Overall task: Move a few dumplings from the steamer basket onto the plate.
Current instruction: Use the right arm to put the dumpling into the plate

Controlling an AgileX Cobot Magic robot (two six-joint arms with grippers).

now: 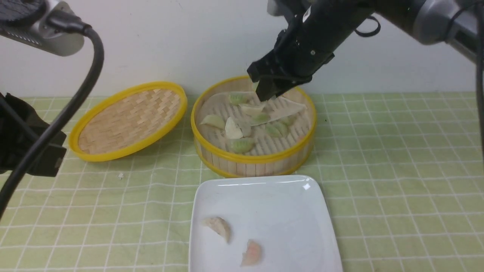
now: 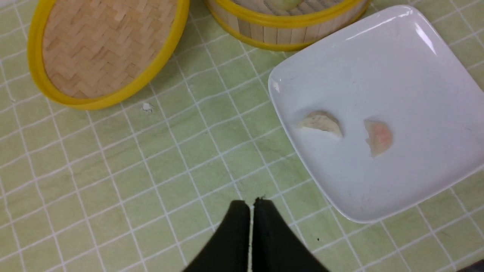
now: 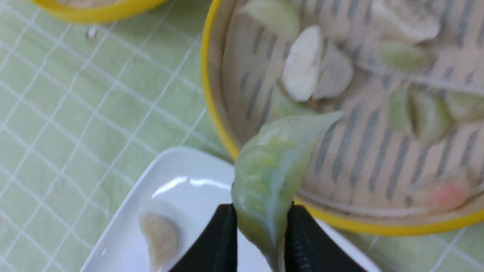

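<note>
Evidently the right hand (image 3: 261, 211) pinched a pale-green crescent dumpling (image 3: 272, 162) near one end. Skin judged soft, slippery; plump middle safer.

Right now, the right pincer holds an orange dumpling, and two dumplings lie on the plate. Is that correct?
No, one detail is wrong. The dumpling in the right pincer is green, not orange; the right wrist view shows it. A beige dumpling and a pink dumpling do lie on the plate.

Black fingers (image 3: 217, 241) pinching green dumpling (image 3: 268, 177), steamer basket (image 3: 210, 94) and white plate (image 3: 189, 204) beyond, beige dumpling (image 3: 160, 238) on plate.
</note>
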